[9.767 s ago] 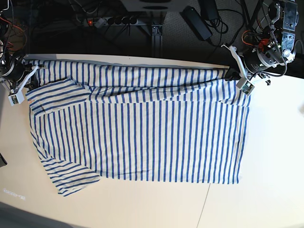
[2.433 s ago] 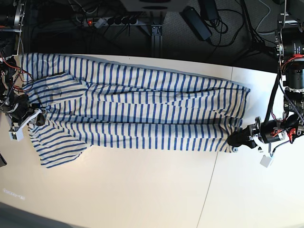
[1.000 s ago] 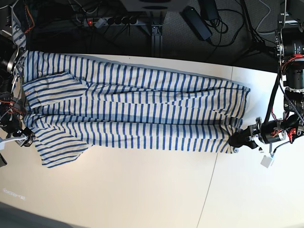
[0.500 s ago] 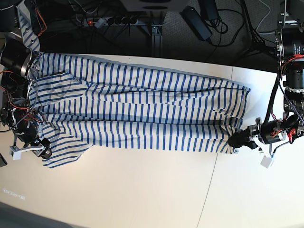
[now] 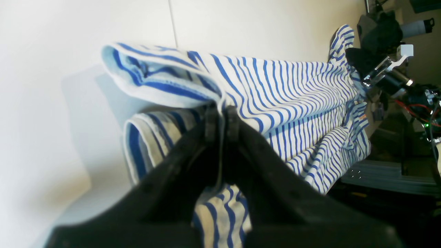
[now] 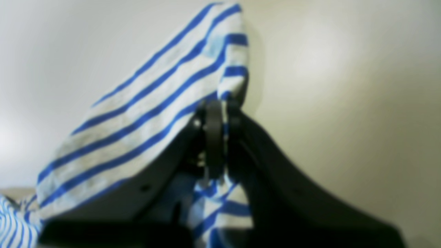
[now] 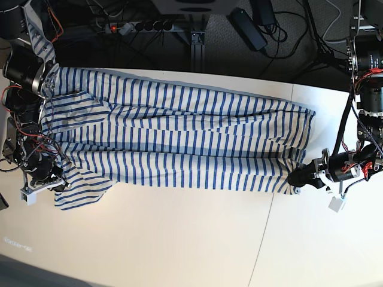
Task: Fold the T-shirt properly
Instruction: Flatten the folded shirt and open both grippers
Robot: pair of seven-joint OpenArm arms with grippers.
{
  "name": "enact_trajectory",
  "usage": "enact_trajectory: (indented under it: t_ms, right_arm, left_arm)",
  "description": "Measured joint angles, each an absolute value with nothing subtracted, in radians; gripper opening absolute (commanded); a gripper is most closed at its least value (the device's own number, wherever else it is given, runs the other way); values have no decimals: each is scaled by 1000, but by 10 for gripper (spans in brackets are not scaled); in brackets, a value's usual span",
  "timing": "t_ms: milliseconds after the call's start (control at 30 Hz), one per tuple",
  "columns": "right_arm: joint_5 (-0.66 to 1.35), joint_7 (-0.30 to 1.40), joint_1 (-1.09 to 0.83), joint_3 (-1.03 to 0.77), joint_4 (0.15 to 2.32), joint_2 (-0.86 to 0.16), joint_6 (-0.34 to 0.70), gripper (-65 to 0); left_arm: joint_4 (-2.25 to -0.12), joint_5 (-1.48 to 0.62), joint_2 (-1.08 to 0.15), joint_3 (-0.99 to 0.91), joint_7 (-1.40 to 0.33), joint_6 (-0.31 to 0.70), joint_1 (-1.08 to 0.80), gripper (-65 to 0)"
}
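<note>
Left gripper [image 5: 220, 115] clenched on the T-shirt [image 7: 179, 143] hem corner, striped cloth pinched between black fingers [image 5: 210, 120]; in base view it sits at the shirt's right lower corner [image 7: 297, 177]. Right gripper [image 6: 217, 113] also clamped on a fold of the shirt, sleeve-side edge, at base view's left [image 7: 57, 183]; wrist view blurry. Shirt lies stretched lengthwise across the white table [image 7: 197, 239], folded into a long band, sleeve sticking out at lower left. Power strip [image 7: 140, 26] and cables on the dark floor behind.
</note>
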State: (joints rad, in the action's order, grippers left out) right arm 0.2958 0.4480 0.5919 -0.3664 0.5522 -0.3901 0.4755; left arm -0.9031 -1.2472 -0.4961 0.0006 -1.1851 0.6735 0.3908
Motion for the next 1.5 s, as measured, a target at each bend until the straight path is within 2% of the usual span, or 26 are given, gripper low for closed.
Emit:
enact_trajectory:
  t_ms: [167, 500, 933, 1167, 1500]
  right_arm:
    - [450, 585, 567, -363, 694, -403, 476, -650]
    - [711, 679, 358, -361, 956, -530, 480, -650]
    - [736, 691, -5, -368, 1370, -623, 490, -650]
    - [741, 698, -120, -385, 1490, -623, 491, -650]
    - [749, 698, -258, -424, 1575, -624, 490, -650]
  left_arm:
    - [-1005, -1341, -511, 1, -1258, 674, 374, -650]
    - [-1302, -1341, -578, 3, -1258, 674, 220, -650]
    - [-1354, -1342, -624, 3, -1277, 674, 130, -650]
    - [-1354, -1360, -677, 4, -1279, 674, 118, -650]
    - [-1354, -1360, -676, 4, -1279, 674, 94, -636]
